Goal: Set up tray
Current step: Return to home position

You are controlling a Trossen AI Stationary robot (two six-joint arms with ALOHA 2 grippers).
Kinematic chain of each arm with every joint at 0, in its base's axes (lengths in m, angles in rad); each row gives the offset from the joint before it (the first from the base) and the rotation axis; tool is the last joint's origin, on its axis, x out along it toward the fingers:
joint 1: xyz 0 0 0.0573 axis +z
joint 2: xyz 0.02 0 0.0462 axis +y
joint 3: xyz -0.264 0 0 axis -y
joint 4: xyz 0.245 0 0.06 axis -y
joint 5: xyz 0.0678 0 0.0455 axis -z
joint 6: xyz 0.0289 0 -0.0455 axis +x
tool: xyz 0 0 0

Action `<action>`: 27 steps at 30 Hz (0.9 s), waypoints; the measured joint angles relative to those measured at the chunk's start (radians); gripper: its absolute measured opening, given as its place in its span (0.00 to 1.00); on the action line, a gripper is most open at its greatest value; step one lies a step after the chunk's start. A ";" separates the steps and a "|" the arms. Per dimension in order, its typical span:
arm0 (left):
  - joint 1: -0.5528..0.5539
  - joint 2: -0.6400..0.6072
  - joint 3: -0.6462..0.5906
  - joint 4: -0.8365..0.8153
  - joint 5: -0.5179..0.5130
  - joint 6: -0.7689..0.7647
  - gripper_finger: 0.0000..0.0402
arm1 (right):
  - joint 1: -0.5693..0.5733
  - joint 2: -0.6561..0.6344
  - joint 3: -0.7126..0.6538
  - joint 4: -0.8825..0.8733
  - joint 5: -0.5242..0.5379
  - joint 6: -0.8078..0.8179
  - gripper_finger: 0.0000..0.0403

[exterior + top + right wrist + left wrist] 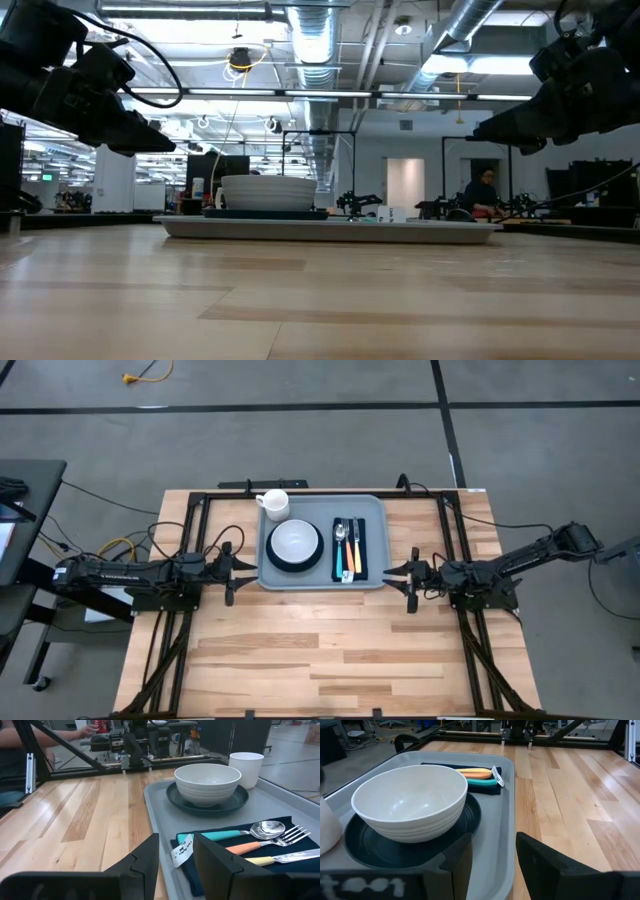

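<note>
We see the left pincer (234, 571) and right pincer (408, 577) flanking the tray (375, 510) on the bench (330, 650). Both are part open and hold nothing. A bowl (295, 541), cup (275, 504) and cutlery (349, 548) sit on the tray.

tray (497, 830) and mug (327, 832) cut by frame edge, napkin tag (182, 851) print unreadable

Small white tag (182, 853), print not legible

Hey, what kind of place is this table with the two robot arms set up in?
Probably a robotics lab in an open industrial hall: bare ceiling ducts run overhead, the grey concrete floor has taped lines, and a person sits at another workbench behind the table.
</note>
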 joint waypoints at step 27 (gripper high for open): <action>0.000 0.000 0.000 0.000 0.000 -0.001 0.35 | 0.000 0.000 0.000 0.000 0.000 0.000 0.28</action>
